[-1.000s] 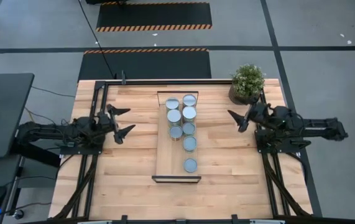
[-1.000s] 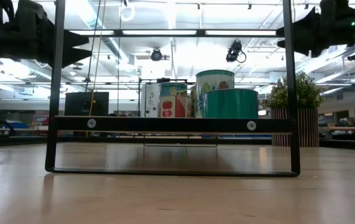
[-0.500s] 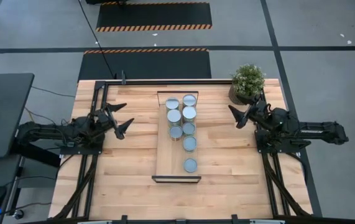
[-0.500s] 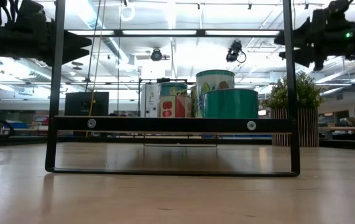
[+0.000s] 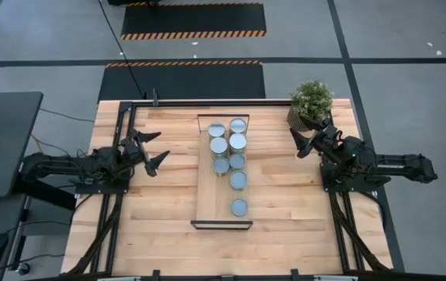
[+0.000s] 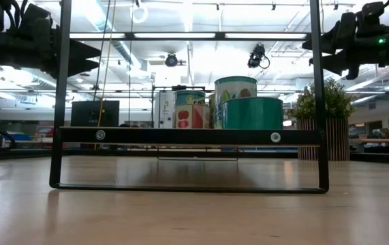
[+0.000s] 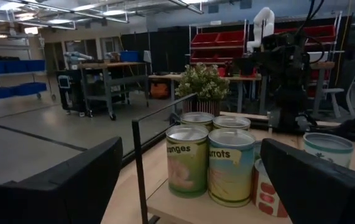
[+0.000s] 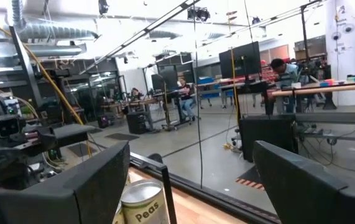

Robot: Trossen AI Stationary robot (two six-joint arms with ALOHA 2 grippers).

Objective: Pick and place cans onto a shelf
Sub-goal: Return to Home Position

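Observation:
The shelf [image 5: 205, 187], a long light-wood board with dark ends, runs from near to far in the middle of the table. In the low view it is a raised board [image 6: 187, 136] in a dark frame. Several cans [image 5: 238, 180] with shiny tops stand upright on it, most at its far end; the left wrist view shows their labelled sides [image 7: 186, 159]. My left gripper [image 5: 161, 146] hovers open to the left of the shelf, pointing at the cans. My right gripper [image 5: 295, 143] hovers open to the right of it, beside the plant. One labelled can [image 8: 143, 202] shows in the right wrist view.
A potted green plant [image 5: 311, 103] stands at the table's far right corner, just behind my right gripper. A dark rail [image 5: 207, 100] runs along the far edge. Bare wood [image 5: 223, 248] lies near the front edge. A dark desk [image 5: 4, 140] is left of the table.
My right gripper has swung toward the far edge and the plant, sinking a little and rolling slightly, its fingers still apart. My left gripper has turned a little toward the far edge. The cans and the shelf have stayed put.

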